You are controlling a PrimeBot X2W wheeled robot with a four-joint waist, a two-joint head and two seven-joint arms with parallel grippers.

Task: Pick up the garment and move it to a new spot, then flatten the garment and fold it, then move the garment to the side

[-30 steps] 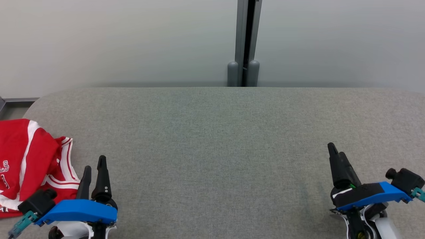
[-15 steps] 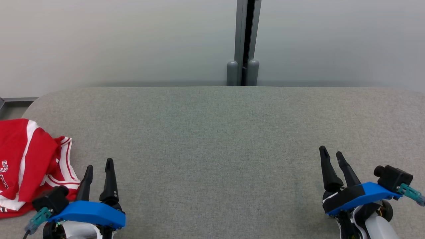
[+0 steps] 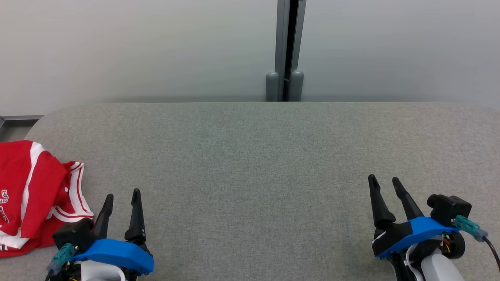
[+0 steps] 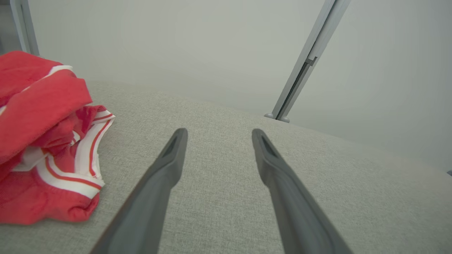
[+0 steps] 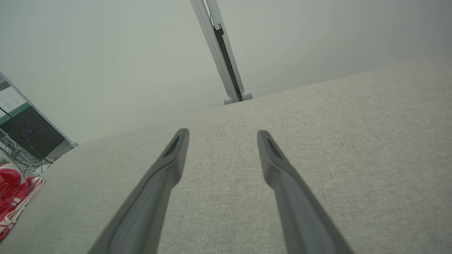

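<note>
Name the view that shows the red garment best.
Left wrist view: the red garment lies close and large, crumpled folds and white trim plain. The head view shows it smaller, cut by the left edge; the right wrist view catches one corner.

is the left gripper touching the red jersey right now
Apart. In the left wrist view, a strip of bare grey table shows plainly between the open left gripper and the striped edge of the red jersey beside it.

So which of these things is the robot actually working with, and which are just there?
In the job: crumpled red jersey with white stripes, grey fabric tabletop, open left hand, open right hand.
Just there: grey metal post, pale wall panels behind.
</note>
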